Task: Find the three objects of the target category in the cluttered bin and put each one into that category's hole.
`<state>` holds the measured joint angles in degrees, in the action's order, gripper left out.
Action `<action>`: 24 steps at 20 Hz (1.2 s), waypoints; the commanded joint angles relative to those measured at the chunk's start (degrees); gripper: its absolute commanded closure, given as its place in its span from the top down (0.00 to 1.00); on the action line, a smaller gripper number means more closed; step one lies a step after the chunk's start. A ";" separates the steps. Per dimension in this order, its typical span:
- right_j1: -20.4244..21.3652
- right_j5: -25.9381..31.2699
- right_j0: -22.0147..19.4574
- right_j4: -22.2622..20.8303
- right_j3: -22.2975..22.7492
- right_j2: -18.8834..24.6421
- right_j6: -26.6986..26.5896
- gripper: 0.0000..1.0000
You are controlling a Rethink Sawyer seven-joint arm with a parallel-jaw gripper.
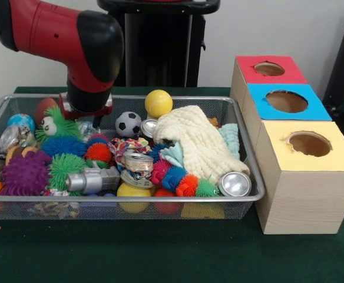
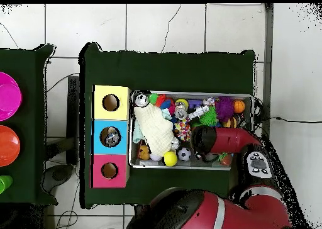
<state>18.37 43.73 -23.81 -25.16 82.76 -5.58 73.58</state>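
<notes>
Hovering at the upper left of the front view, my gripper [image 1: 85,111] sits low among green spiky toys in the mesh bin [image 1: 242,141]; finger state cannot be told. Nearest can [image 1: 235,184] lies lower right, axis toward camera

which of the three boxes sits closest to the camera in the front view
The yellow-topped box. It is nearest and lowest in the front view, beside the bin's corner; the blue-topped box and red-topped box line up behind it.
</notes>
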 commanded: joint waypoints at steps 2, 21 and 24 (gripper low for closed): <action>-11.49 1.21 -1.01 -3.16 -3.40 -2.80 8.27 1.00; -8.02 -23.10 -7.64 -0.25 3.32 4.33 10.58 1.00; -6.40 -28.95 -10.49 -0.21 6.68 7.37 9.60 1.00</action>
<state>18.26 37.68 -28.16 -25.11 81.81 -7.71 73.58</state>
